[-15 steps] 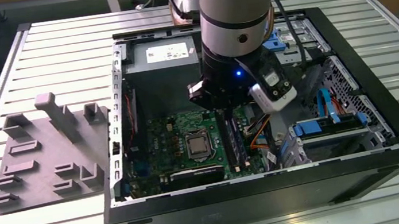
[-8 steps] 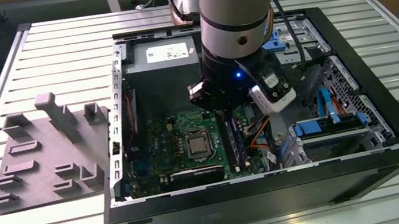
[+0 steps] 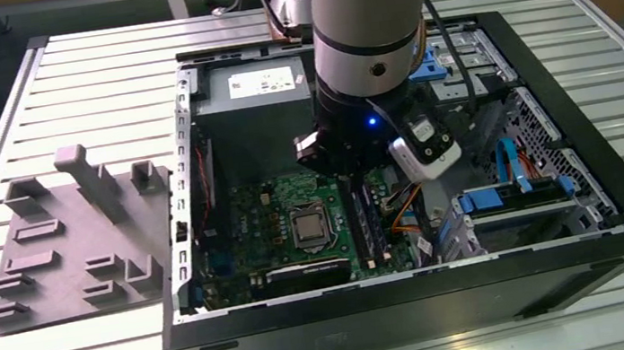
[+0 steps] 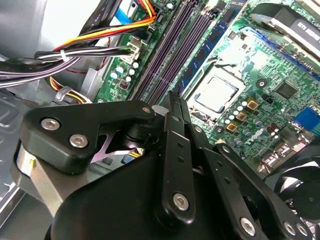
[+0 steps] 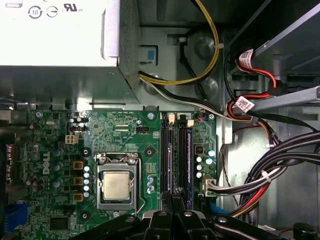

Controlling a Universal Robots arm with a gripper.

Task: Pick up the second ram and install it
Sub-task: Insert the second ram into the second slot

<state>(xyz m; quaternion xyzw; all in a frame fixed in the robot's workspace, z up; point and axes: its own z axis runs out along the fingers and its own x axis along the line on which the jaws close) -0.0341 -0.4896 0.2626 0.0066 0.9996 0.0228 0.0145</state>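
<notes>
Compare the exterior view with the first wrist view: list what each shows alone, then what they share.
Exterior view alone: the grey moulded parts tray on the slatted metal table, the arm's grey column, and the black computer case's outer frame.

First wrist view alone: the yellow and black cable bundle seen close, and the red-and-black cable.

Both: the green motherboard, its silver processor, and the long black memory slots.

Open computer case on slatted table, grey fixture tray beside it.
</notes>
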